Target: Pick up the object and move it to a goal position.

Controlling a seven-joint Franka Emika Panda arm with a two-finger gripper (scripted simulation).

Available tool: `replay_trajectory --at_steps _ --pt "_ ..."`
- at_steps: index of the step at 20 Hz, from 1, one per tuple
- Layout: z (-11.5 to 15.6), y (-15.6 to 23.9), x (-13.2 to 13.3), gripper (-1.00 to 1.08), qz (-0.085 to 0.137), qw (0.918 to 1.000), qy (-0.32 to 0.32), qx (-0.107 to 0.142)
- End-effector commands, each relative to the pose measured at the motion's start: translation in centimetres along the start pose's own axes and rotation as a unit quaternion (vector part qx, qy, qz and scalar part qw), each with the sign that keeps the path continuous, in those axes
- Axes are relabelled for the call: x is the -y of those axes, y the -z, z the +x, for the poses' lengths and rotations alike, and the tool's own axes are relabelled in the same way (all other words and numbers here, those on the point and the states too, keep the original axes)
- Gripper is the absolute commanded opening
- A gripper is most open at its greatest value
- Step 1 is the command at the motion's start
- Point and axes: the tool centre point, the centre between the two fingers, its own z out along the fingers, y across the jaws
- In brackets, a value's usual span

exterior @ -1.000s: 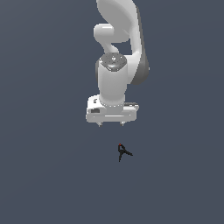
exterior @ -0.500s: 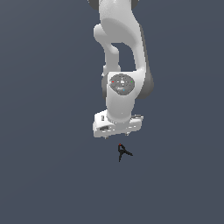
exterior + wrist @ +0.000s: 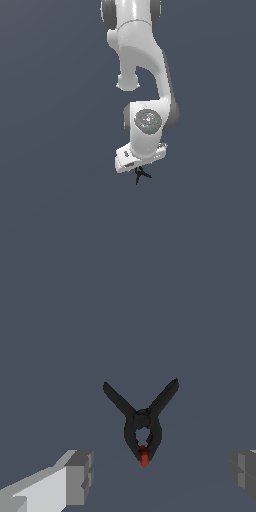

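claw (image 3: 160, 476) (fingers spread wide) hovers just above black clamp (image 3: 141, 421).

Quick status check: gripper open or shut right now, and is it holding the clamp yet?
Gripper: open, holding nothing; its fingers stand wide apart, with the black clamp between them, untouched.

Glossy white rounded arm (image 3: 142, 60), grey joint caps, grey-padded claw (image 3: 160, 476).
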Motion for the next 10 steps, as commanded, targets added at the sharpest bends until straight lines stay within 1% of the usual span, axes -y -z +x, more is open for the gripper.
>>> replay_trajectory --at_steps 1,10 --pt "0.48 -0.78 0.25 1.00 0.002 0.9999 0.011 0.000" --pt "0.76 -1.63 0.49 1.00 0.004 0.9998 0.018 0.001"
